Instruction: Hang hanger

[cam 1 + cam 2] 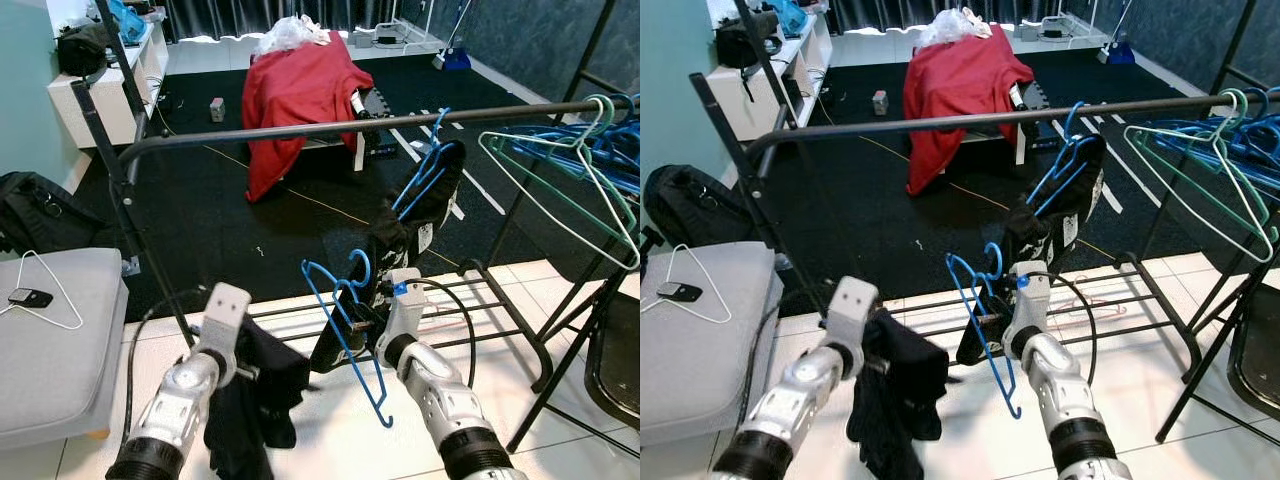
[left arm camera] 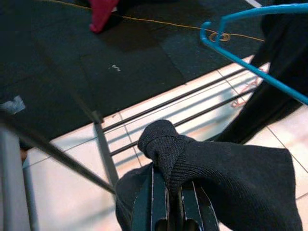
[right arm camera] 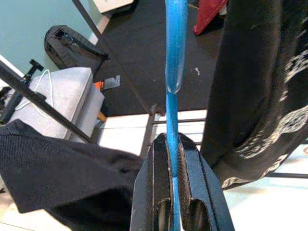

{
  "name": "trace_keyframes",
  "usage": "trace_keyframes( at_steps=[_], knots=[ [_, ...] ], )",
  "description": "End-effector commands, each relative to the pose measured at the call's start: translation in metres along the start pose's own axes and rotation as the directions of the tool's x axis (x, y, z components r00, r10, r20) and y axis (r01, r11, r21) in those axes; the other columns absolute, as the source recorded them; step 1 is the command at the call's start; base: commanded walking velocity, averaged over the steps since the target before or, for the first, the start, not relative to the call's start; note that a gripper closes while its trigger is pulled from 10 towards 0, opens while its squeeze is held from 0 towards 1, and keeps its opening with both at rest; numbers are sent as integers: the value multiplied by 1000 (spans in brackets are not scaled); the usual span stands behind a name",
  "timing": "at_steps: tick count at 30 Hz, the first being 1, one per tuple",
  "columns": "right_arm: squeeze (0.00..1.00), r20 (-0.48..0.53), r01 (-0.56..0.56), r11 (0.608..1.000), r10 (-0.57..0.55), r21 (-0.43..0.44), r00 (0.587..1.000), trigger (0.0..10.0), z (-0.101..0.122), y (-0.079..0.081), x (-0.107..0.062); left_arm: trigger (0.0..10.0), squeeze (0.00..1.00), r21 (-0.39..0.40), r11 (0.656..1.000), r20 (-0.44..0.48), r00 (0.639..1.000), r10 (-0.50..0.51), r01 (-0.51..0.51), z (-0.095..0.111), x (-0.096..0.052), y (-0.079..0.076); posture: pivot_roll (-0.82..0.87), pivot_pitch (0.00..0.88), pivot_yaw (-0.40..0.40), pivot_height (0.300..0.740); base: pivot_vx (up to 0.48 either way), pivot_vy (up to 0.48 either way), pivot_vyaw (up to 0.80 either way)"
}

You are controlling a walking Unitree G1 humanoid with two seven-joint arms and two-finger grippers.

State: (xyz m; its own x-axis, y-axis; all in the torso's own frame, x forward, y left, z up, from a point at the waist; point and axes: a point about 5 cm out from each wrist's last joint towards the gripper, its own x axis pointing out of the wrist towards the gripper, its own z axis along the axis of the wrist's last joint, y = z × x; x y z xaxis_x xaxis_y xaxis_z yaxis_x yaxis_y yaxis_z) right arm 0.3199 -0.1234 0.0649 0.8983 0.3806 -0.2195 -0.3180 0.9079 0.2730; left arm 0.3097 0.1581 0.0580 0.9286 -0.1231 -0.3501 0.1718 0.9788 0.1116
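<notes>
My left gripper (image 2: 166,204) is pinched tight on a black cloth (image 1: 262,385), held up well above the tiled floor (image 1: 330,440), so the cloth hangs ready to go on a hanger. My right gripper (image 3: 174,166) is squeezed shut on the thin wire of a blue hanger (image 1: 350,325). I hold it up in front of me, with its hook on top, so I can lift it to the rail. Past my grippers a black shirt (image 1: 415,215) hangs on another blue hanger from the middle of the rail (image 1: 300,131). At the rail's right end is a bunch of bare hangers (image 1: 575,165). Far back, a red cloth (image 1: 295,95) covers something on the dark carpet (image 1: 200,215).
</notes>
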Motion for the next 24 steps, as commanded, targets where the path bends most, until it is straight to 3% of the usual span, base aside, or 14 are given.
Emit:
trace_keyframes(
  at_steps=[1,10,11,12,21,24],
  knots=[
    [0,-3,19,999,-19,38,1000,0,-8,-1,-3,10000,0,-25,999,2,1000,24,-24,-4,-3,3,-65,57,5,740,0,0,0],
    [0,-9,39,995,-38,92,999,0,-16,3,-5,10000,0,-87,995,-24,998,56,-58,-10,-4,7,-64,43,-7,740,0,0,0],
    [0,-27,38,997,-36,69,999,2549,-18,5,-4,10000,0,-98,993,-34,997,64,-67,-11,-4,8,-65,41,-7,740,0,0,0],
    [0,-38,34,998,-32,43,999,10000,-17,6,-3,10000,0,-83,995,-40,997,58,-62,-12,-3,7,-65,40,-5,740,0,0,0],
    [0,-67,30,999,-31,-17,997,10000,-19,8,2,10000,0,-46,998,-34,998,49,-50,-12,-2,7,-74,4,-13,740,0,0,0],
    [0,-40,37,999,-38,-23,998,10000,-11,9,7,10000,0,-41,999,-27,999,31,-32,-9,2,4,-77,4,-8,740,0,0,0]
  ],
)
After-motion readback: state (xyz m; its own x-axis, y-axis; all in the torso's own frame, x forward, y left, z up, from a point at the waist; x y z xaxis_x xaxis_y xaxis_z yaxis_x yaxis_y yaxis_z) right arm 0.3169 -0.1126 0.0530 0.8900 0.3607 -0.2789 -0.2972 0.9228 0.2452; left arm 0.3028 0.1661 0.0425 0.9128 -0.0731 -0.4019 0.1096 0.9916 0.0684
